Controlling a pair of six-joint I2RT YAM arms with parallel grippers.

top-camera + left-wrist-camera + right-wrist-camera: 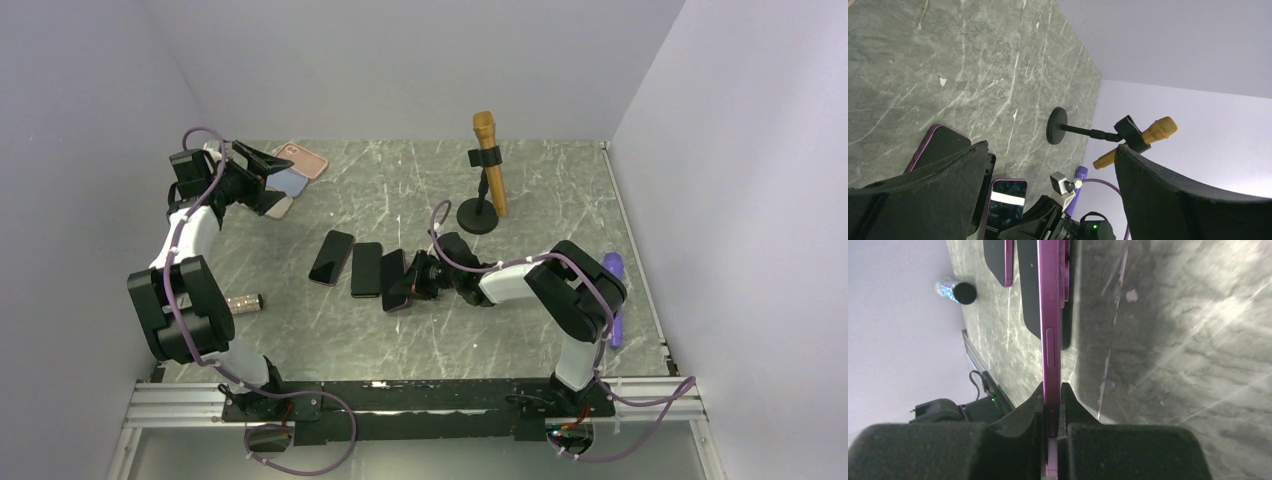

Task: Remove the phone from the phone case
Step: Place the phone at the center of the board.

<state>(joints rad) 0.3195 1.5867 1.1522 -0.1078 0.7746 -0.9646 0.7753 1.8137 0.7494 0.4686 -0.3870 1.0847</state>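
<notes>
Phone (1050, 335), magenta along its rim, is seen held tilted near the middle of the table (560, 200). Whether a case is around it cannot be told. It is pinched across its flat faces by the right gripper (1052, 392), whose fingers are pressed against it from both sides. Just to its left, a row of dark phones (366, 268) is laid flat on the marbled surface.

The left gripper (262, 178) is held well apart from the phone at the far left of the table. Its fingers are spread wide with nothing between them. A pink case (303, 160) and a pale case (290, 183) are seen beside it.

A gold microphone (487, 160) is clipped in a black stand (480, 215) beyond the phone. A glittery cylinder (243, 302) lies near the left arm.
</notes>
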